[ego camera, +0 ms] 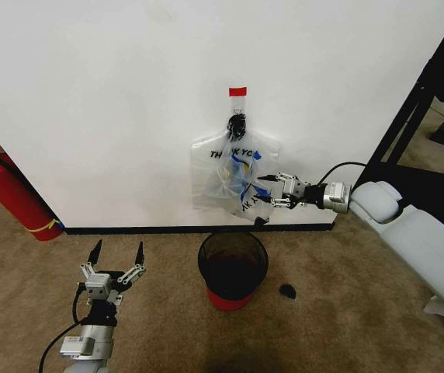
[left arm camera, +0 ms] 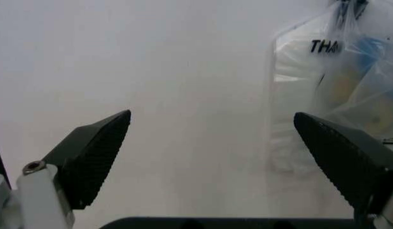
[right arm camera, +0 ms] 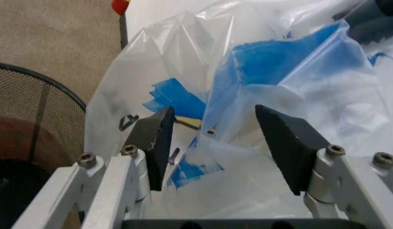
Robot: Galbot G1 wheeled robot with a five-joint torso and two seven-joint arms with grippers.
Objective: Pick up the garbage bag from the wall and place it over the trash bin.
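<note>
Head view shows the garbage bag (ego camera: pixel 234 177) hanging flat against the wall (ego camera: pixel 113 101) from a black hook (ego camera: pixel 238 123), just under a small red tape tab (ego camera: pixel 238 92). The bag's lower edge ends a little above the trash bin (ego camera: pixel 233 268), which stands on the carpet (ego camera: pixel 152 318) close to the black baseboard (ego camera: pixel 129 229), directly below the bag.

From where I stand, the right arm reaches in from the right side, level with the bag's lower half. The right gripper (ego camera: pixel 266 191) has its jaws spread and its tips are at the bag's right edge. In the right wrist view, both black fingers (right arm camera: pixel 285 143) frame the crumpled plastic with its blue patches, and nothing is pinched between them.

The left gripper (ego camera: pixel 116 254) is about as high as the right one, left of the bin, pointing up towards the wall with its jaws wide apart and holding nothing. A red fire extinguisher (ego camera: pixel 8 194) leans at the far left.
</note>
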